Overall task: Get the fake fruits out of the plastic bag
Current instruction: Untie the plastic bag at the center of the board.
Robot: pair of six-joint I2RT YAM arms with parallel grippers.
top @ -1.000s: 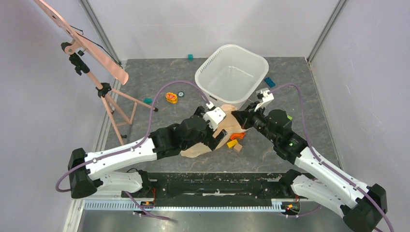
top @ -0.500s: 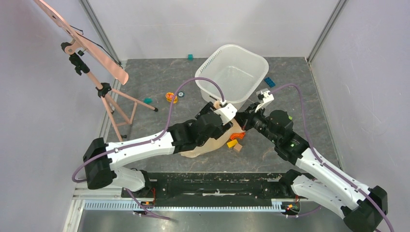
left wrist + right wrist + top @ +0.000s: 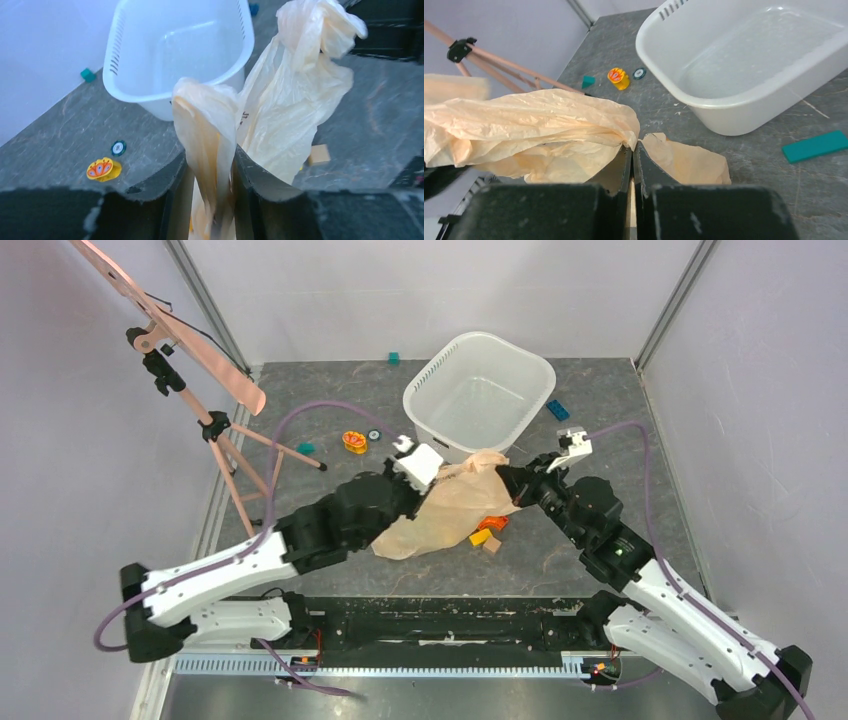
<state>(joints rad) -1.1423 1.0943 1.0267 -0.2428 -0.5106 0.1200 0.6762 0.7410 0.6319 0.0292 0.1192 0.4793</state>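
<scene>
— While both arms meet before the tub [image 3: 480, 336], where's the bag [image 3: 450, 510]?
— Slung between them, just this side of the tub, its low end sagging toward the surface [image 3: 330, 420].
— Grips?
— Left gripper [image 3: 210, 167] pinches a bunched fold; right gripper [image 3: 633, 150] is pressed together on a thin edge of it.

Leaning in from both sides, each pinching tight.
The left arm [image 3: 235, 565] is stretching toward one o'clock, its left gripper [image 3: 438, 478] clamping the plastic bag [image 3: 450, 520]; the right arm [image 3: 665, 590] is angling toward eleven o'clock, right gripper [image 3: 506, 478] nipping the same bag, jaws pressed together.
</scene>
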